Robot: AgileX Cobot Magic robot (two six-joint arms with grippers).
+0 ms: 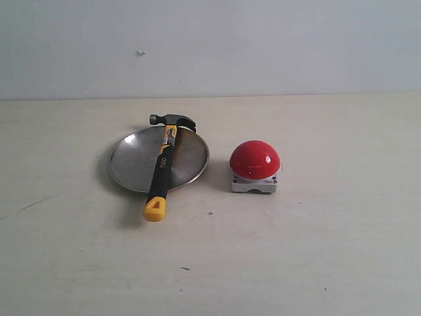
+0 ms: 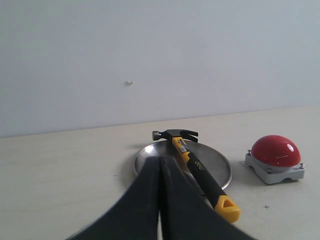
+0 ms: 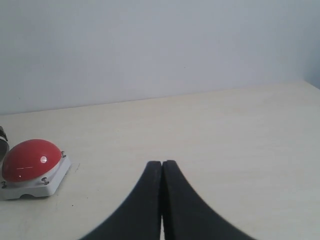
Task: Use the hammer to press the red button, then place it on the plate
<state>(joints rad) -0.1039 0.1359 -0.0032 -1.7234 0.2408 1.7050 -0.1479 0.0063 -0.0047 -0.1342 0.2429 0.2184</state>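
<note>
You see: black-and-yellow claw hammer (image 1: 162, 168) lying across round silver metal plate (image 1: 131, 161), butt past the rim | glossy red dome button (image 1: 254, 160) just beside on desk (image 1: 316, 250) | left gripper (image 2: 160, 160) and right gripper (image 3: 162, 163) both closed, empty.

Left end effector (image 2: 160, 161), right end effector (image 3: 162, 164): black, curved, tapering.

The left gripper (image 2: 160, 159) hangs empty, its two black fingers pressed together along their length, well back from the red button (image 2: 275, 150). The right gripper (image 3: 162, 162) is likewise closed on nothing, also well apart from that button.
</note>
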